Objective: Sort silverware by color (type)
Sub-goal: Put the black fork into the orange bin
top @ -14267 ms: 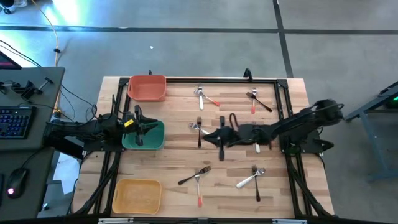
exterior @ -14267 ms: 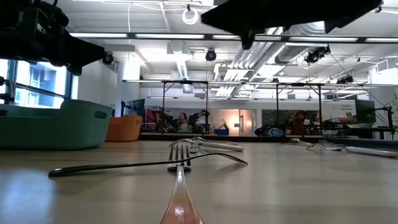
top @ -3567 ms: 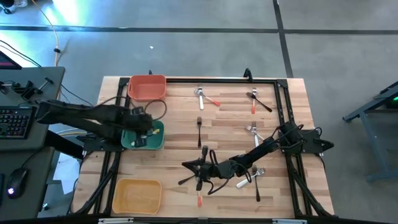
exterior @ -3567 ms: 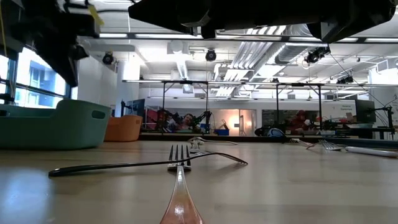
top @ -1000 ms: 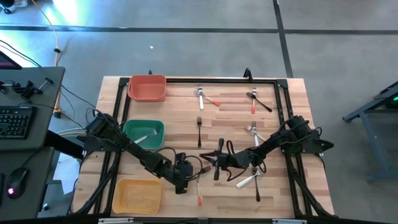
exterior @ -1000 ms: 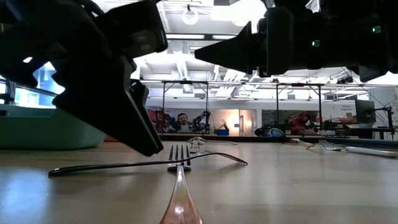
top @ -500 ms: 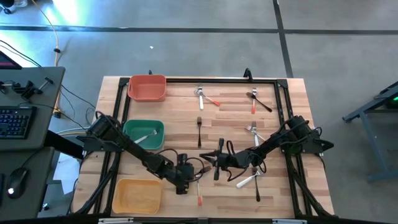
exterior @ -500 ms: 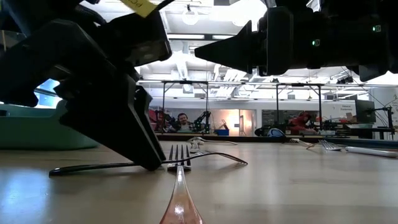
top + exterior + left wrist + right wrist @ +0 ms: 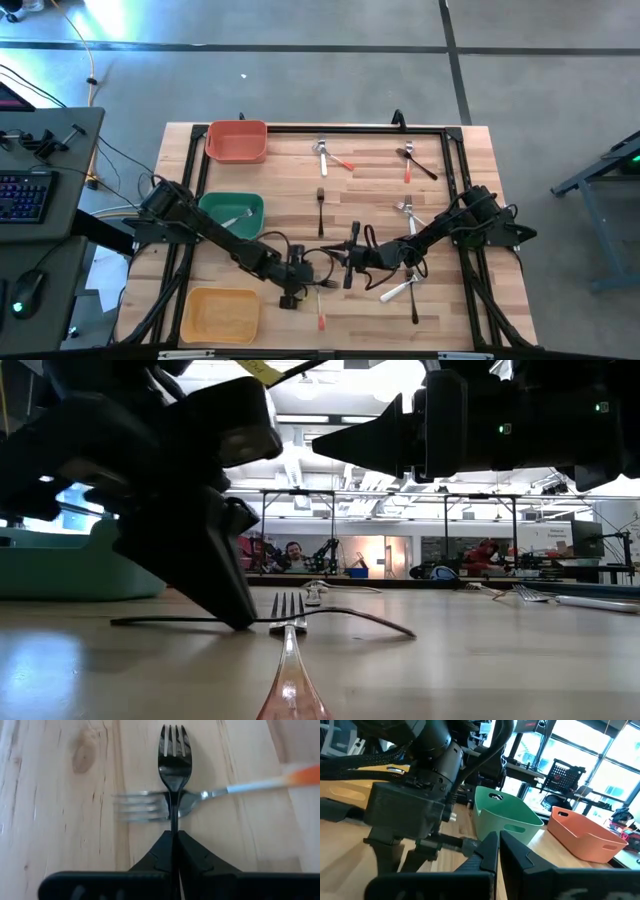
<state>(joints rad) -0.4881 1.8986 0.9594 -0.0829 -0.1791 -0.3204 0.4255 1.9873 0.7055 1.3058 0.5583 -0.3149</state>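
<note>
A black fork (image 9: 175,765) lies on the wooden table, crossing over the silver head of an orange-handled fork (image 9: 145,806). My left gripper (image 9: 175,834) stands over it near the table's middle (image 9: 308,277), shut on its handle. In the low view the fork's handle (image 9: 150,622) runs left and its head end (image 9: 395,626) right of the fingers. My right gripper (image 9: 497,837) hovers level above the table just right of the left one (image 9: 335,262), shut with nothing in it. My left gripper pinches the black fork's handle (image 9: 175,822) between its two fingers, just behind where it crosses the other fork's head. The fingers slant down from the table's left, in line with the handle. Their tips (image 9: 238,622) reach the table, where the fork seems to rest.
An orange bin (image 9: 237,141), a green bin (image 9: 250,226) with a utensil in it and a yellow bin (image 9: 220,312) line the left side. More silverware lies far (image 9: 330,155) (image 9: 412,162), mid-table (image 9: 320,197) (image 9: 408,210) and near right (image 9: 405,288).
My left gripper has sunk to the table, turned a lot and taken hold of the black fork's handle. The fork has turned slightly: its handle end has swung toward the far edge, its head end toward the near edge.
</note>
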